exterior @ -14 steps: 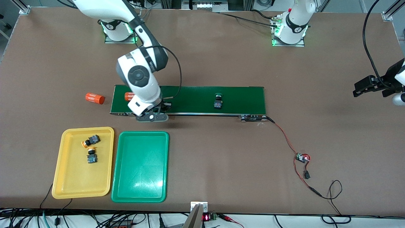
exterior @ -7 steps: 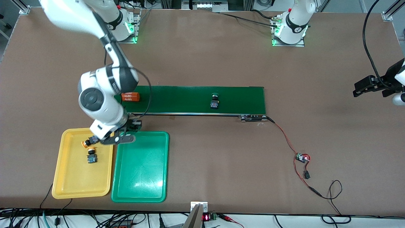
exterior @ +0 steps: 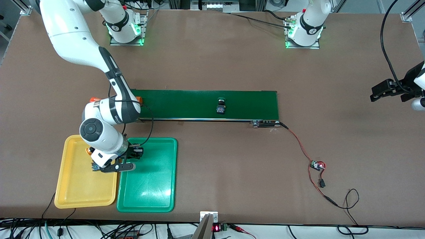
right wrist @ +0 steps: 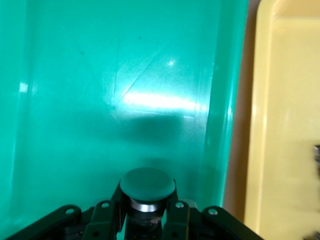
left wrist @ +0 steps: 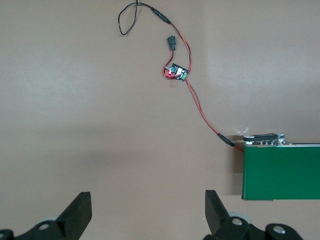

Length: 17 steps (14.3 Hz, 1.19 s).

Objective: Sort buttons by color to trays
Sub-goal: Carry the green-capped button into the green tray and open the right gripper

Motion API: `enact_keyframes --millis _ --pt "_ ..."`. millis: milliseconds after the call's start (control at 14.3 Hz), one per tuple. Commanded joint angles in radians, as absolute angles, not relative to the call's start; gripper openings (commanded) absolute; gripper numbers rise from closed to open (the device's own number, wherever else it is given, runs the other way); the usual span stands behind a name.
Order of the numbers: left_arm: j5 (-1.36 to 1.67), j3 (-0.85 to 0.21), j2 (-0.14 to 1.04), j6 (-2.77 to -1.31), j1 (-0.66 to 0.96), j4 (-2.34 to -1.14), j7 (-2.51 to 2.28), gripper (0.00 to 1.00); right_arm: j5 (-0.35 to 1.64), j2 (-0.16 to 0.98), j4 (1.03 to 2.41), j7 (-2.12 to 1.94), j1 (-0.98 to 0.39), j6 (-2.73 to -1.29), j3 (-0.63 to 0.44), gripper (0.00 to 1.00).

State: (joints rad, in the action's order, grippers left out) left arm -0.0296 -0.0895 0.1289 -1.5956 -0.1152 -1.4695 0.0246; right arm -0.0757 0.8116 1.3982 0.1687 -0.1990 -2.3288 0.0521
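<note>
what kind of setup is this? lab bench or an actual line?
Most likely a robotics lab test bench, not a production line: two arms bolted to a brown table, a short green conveyor belt run from a bare circuit board on loose wires, and colour-coded trays, green tray beside yellow tray.

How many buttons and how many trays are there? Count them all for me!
Small push-button switches: 4. One lies on the dark-green conveyor belt, one green-capped push-button switch is in the right gripper, and two are half hidden.
Shallow plastic trays: 2, the yellow tray and the green tray.
Total: 6
</note>
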Motion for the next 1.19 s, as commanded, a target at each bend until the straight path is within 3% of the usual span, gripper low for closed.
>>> enact_keyframes --millis 0,70,140,279,419,768,1117 --pt "-0.003 -0.091 0.133 -1.585 -0.117 -1.45 0.041 1.0 -0.071 0.845 1.365 0.15 -0.187 -2.35 0.069 0.07" --pt "-0.005 -0.091 0.133 -1.585 -0.117 -1.45 0.041 1.0 -0.071 0.845 1.365 0.15 -0.186 -2.35 0.068 0.07" --pt "-0.003 -0.091 0.133 -1.585 -0.117 -1.45 0.041 1.0 -0.071 0.847 1.365 0.152 -0.186 -2.35 0.066 0.18" --pt "-0.005 -0.089 0.133 -1.583 -0.118 -1.451 0.043 1.0 -0.068 0.847 1.371 0.169 -0.187 -2.35 0.064 0.65" --pt "-0.006 -0.089 0.133 -1.582 -0.12 -1.451 0.041 1.0 -0.069 0.839 1.373 0.151 -0.189 -2.349 0.064 1.0" --pt "0.0 -0.087 0.132 -1.583 -0.12 -1.451 0.043 1.0 -0.068 0.744 1.455 0.161 -0.202 -2.312 0.064 1.0" --pt "0.037 -0.086 0.127 -1.577 -0.126 -1.451 0.041 1.0 -0.061 0.537 1.689 0.279 -0.204 -2.283 0.074 1.0"
